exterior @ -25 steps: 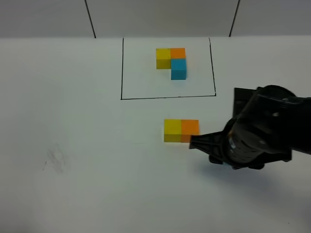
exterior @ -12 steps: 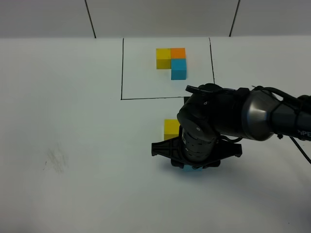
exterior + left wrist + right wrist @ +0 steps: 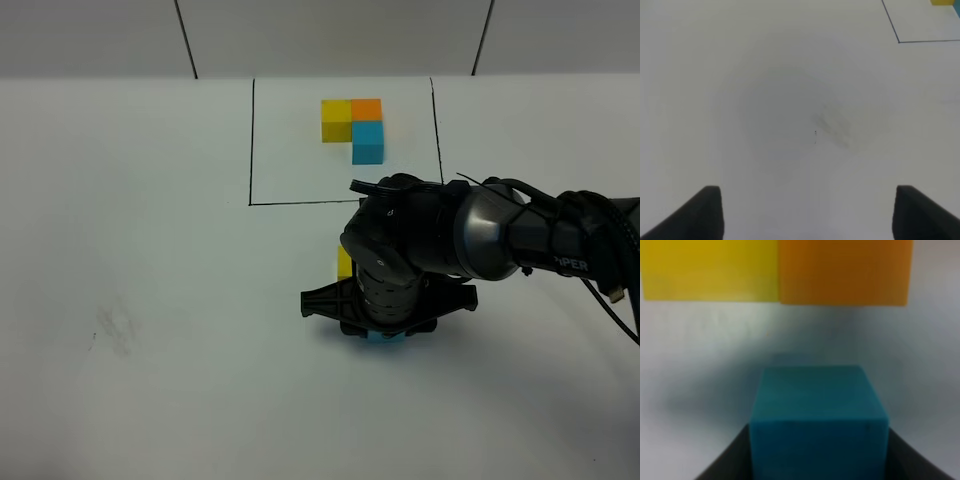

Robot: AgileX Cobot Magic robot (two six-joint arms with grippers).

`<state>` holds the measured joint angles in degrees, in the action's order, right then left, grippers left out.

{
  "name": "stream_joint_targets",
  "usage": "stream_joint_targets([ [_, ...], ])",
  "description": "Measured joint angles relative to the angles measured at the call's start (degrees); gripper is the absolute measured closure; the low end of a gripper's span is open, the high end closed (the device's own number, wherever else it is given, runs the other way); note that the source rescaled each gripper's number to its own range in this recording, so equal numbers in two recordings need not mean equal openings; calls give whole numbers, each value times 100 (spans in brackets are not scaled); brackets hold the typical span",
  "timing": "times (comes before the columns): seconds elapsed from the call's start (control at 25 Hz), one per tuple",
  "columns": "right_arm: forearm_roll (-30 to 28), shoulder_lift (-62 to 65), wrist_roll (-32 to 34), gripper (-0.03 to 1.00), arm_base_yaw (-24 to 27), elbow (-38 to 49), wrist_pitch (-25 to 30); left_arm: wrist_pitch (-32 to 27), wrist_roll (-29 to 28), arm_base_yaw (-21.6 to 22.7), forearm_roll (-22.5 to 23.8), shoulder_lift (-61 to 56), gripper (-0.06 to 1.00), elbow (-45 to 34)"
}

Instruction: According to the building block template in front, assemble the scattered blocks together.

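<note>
**Blue cube in the right gripper, just short of the yellow-orange pair**

On the table (image 3: 150,250), a thin black drawn rectangle (image 3: 250,140) frames the building block template (image 3: 353,128): yellow and orange cubes side by side, with a blue one against the orange cube's near face. Nothing else lies inside that outline.

In the exterior high view, the right arm (image 3: 430,245) covers most of the scattered blocks. Only a sliver of the yellow cube (image 3: 343,262) and a strip of the blue cube (image 3: 383,338) show.

The right wrist view shows the yellow cube (image 3: 710,270) and orange cube (image 3: 845,270) touching side by side. The blue cube (image 3: 819,410) sits near the orange one, with a gap of table between them. The right gripper (image 3: 819,457) has its dark fingers (image 3: 727,462) pressed to both sides of the blue cube. Whether the cube rests on the table cannot be told.

The left wrist view shows the left gripper (image 3: 810,212) spread wide over bare table, with a corner of the outline (image 3: 898,41) well apart.
</note>
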<state>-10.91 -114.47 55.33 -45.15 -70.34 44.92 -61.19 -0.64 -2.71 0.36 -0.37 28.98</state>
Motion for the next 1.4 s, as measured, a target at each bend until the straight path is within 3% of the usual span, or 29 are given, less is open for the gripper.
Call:
stream_joint_targets([
  [1.4,-267,-185,-2,72,145,-12,-296,0,0,0,0,0,46,0],
])
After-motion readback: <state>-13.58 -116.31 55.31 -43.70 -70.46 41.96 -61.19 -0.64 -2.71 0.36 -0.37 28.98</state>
